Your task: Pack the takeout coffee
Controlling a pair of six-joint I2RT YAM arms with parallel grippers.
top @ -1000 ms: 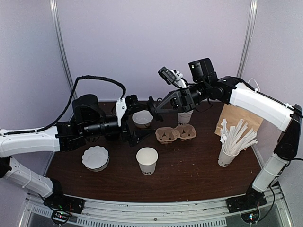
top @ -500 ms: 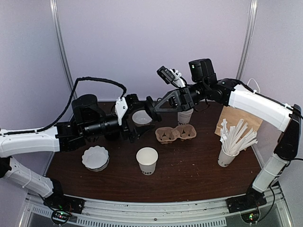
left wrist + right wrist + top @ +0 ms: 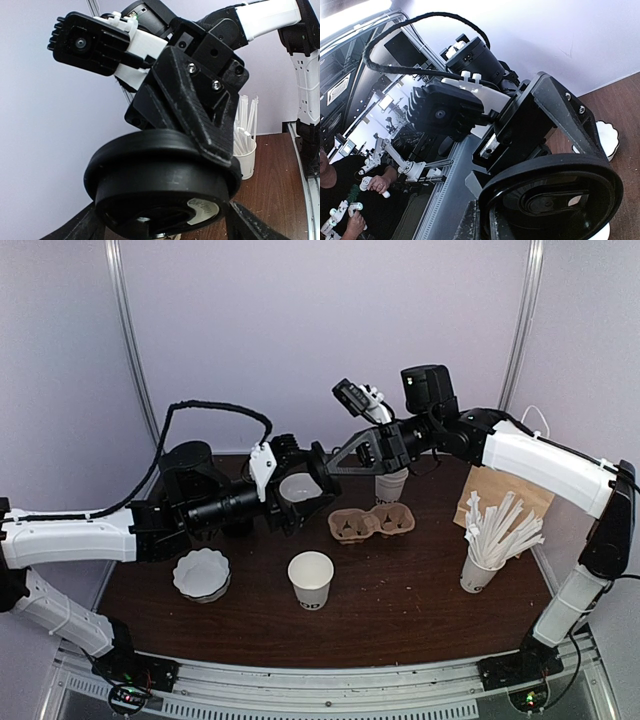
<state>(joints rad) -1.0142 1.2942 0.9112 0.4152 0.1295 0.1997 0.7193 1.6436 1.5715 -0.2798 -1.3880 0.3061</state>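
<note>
currently left end effector (image 3: 303,496) holds nothing, right end effector (image 3: 336,462) one lid (image 3: 150,175).

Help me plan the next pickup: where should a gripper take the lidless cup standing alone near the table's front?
Probably its side wall just below the rim, from the near side: the cup stands upright, open, tapering downward, with nothing touching it.

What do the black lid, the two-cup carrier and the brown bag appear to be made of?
The black lid is probably moulded plastic: smooth, with a dull sheen on its rim. The two-cup carrier looks like moulded paper pulp: matte tan, with soft rounded wells. The brown bag seems to be kraft paper: flat, matte and straight-edged.
</note>
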